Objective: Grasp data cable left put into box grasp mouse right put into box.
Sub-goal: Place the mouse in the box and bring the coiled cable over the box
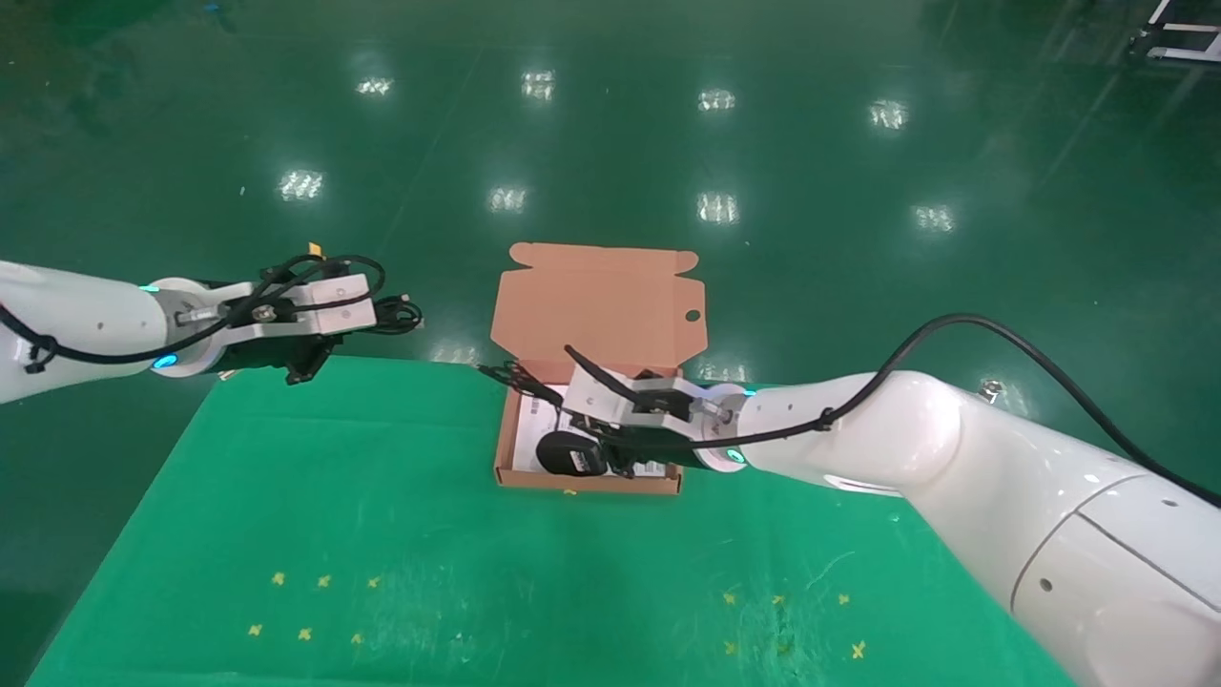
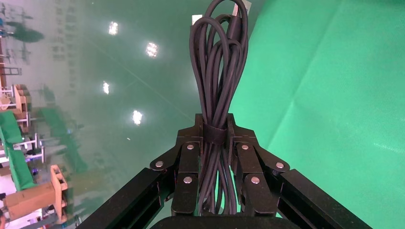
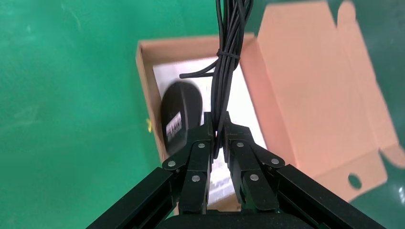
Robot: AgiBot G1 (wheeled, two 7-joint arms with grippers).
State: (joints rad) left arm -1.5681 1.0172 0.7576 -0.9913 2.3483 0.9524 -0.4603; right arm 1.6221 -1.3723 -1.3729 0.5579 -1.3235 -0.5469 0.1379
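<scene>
My left gripper (image 1: 370, 315) is shut on the data cable (image 1: 396, 313), a black wound bundle. It holds the bundle in the air above the table's far left edge. In the left wrist view the cable (image 2: 219, 71) stands up from between the closed fingers (image 2: 188, 157). The box (image 1: 596, 482) lies open at the table's middle, its lid (image 1: 601, 305) folded back. The black mouse (image 1: 569, 453) with a white label hangs by its cord over the box. My right gripper (image 1: 577, 415) is over the box, shut on the mouse's cord (image 3: 227, 62) beside the mouse (image 3: 176, 117).
The green table cloth (image 1: 382, 534) carries small yellow marks (image 1: 305, 606) at the front left and right. A white sheet (image 3: 243, 105) lies on the box floor. Glossy green floor lies beyond the table's far edge.
</scene>
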